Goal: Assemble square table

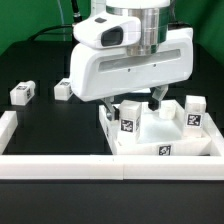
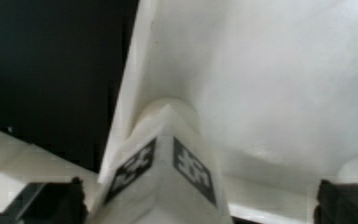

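While the pincer (image 1: pixel 143 102) hangs with jaws apart, an upright leg (image 2: pixel 165 165) stands between them, seated on the tabletop (image 1: pixel 140 147) directly beneath. Judging by this, leg-fastening is underway; next it must descend, close squarely, and twist.

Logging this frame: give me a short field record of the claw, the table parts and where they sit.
claw: open, fingers on either side of the tagged leg, gaps on both sides
tagged leg: standing at a tabletop corner
tabletop: exterior view's right, beside the border wall
loose legs: two, exterior view's left, on the black table
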### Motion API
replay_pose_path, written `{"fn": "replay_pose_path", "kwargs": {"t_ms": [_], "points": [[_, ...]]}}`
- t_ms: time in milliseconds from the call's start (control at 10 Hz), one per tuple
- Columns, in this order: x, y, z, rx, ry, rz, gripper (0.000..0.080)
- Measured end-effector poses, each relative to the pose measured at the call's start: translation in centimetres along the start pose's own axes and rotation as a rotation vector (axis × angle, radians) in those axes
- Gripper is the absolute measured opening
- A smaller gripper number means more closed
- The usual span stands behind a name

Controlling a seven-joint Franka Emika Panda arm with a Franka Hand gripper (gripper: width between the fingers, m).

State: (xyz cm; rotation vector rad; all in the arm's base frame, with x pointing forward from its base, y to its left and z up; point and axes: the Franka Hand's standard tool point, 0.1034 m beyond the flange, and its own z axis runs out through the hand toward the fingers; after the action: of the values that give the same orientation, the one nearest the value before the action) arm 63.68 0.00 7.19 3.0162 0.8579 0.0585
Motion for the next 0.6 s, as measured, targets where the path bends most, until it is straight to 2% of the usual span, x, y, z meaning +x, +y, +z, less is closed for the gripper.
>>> {"fn": "replay_pose_path", "kwargs": {"t_ms": [600], "points": [[-0.68,1.12,-0.04,-0.008,-0.007,-0.361,0.0649]]}}
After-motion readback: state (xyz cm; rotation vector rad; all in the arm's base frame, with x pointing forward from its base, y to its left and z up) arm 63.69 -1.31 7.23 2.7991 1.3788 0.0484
